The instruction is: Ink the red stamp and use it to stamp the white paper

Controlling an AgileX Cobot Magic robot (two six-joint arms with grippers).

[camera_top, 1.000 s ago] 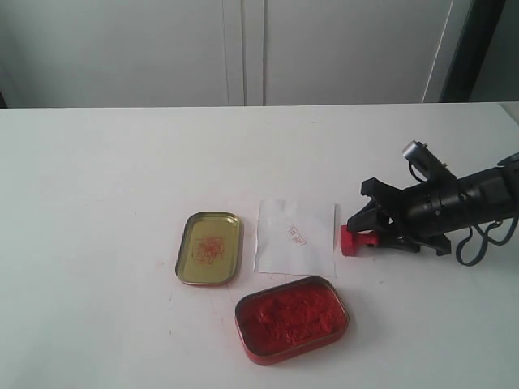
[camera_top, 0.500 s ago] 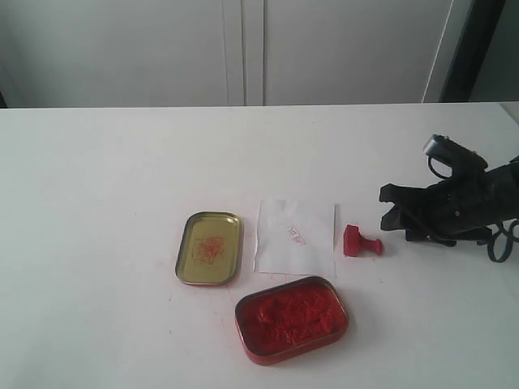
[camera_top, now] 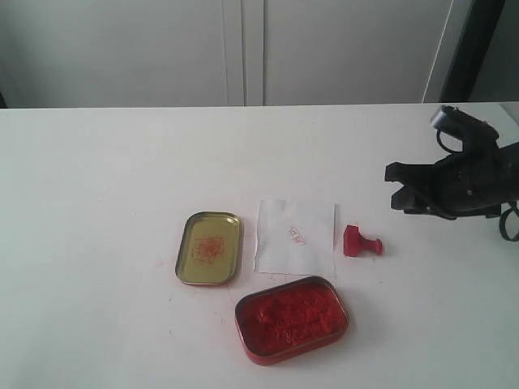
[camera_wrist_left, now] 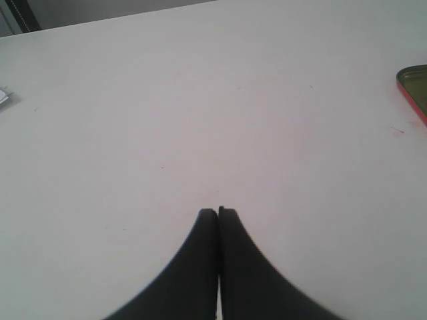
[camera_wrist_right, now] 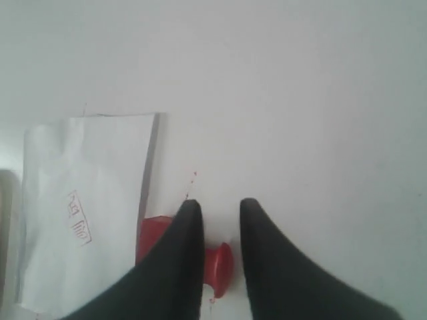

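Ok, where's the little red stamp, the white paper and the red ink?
red stamp (camera_top: pixel 353 241), exterior view, its square base.
white paper (camera_top: pixel 282 246), exterior view, blank part beside the print.
red ink (camera_top: pixel 290 316), exterior view, middle of the paste.

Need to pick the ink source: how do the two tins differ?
The gold tin is nearly bare inside, yellowish with faint red smears; the red tin is packed with red paste. The gold tin lies left of the paper, its long side running away from the camera; the red tin lies nearer the camera than the paper, turned crosswise. Both are shallow, open, round-cornered, flat on the table.
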